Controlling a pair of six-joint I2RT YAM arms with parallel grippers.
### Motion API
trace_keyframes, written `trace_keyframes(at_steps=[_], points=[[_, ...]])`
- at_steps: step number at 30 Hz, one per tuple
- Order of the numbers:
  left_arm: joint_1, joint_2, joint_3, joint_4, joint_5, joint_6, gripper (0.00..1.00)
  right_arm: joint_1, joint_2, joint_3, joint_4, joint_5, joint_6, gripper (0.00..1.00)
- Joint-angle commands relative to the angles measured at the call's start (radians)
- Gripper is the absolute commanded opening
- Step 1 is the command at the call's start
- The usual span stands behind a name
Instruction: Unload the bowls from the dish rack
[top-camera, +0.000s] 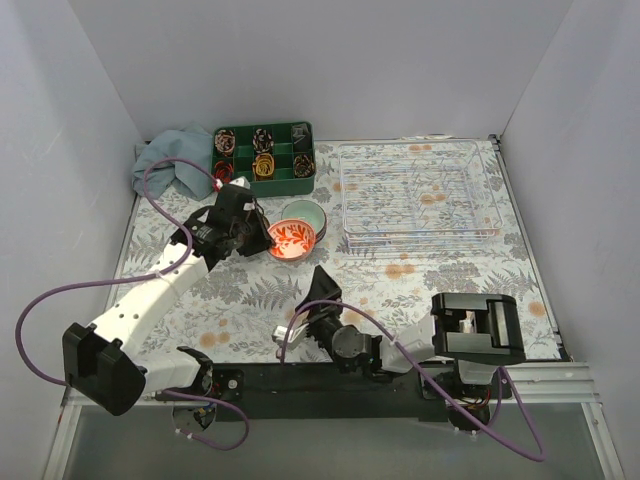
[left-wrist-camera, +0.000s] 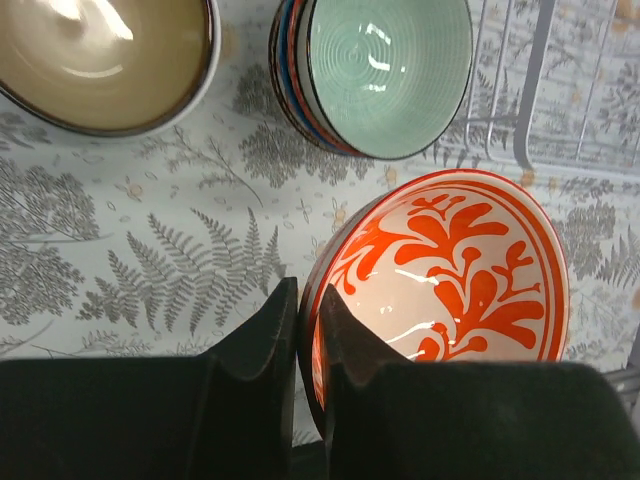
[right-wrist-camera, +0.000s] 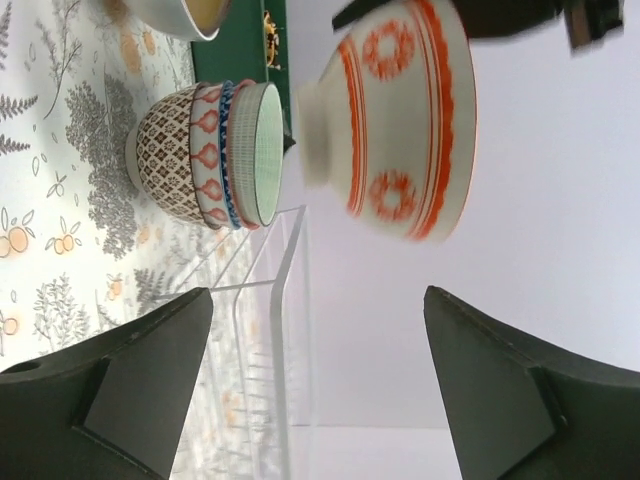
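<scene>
An orange-and-white leaf-patterned bowl (left-wrist-camera: 450, 270) (top-camera: 291, 238) hangs off the table, left of the dish rack. My left gripper (left-wrist-camera: 308, 310) (top-camera: 268, 235) is shut on its rim, one finger inside and one outside. The right wrist view shows that bowl (right-wrist-camera: 400, 120) from its side, in the air. A teal-lined bowl (left-wrist-camera: 385, 70) (top-camera: 303, 213) (right-wrist-camera: 215, 155), nested on patterned bowls, stands on the table beside the wire dish rack (top-camera: 420, 195) (left-wrist-camera: 560, 90) (right-wrist-camera: 270, 290), which shows no bowls inside. My right gripper (right-wrist-camera: 318, 295) (top-camera: 315, 300) is open and empty, well above the table, toward the front.
A tan-glazed bowl (left-wrist-camera: 100, 55) (right-wrist-camera: 180, 15) sits on the floral cloth left of the teal one. A green compartment tray (top-camera: 262, 150) and a blue cloth (top-camera: 170, 165) lie at the back left. White walls enclose the table.
</scene>
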Motion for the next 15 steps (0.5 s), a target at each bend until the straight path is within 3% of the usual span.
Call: trace_keyframes(at_steps=[1, 7, 15], points=[[0.008, -0.005, 0.096, 0.02, -0.189, 0.061, 0.0, 0.0, -0.137, -0.018, 0.029, 0.045, 0.296, 0.95], [0.009, -0.027, 0.082, 0.109, -0.349, 0.12, 0.0, -0.007, -0.318, 0.012, -0.502, -0.041, 0.791, 0.95], [0.018, -0.008, 0.019, 0.231, -0.38, 0.17, 0.0, -0.128, -0.482, 0.04, -0.875, -0.253, 1.131, 0.94]])
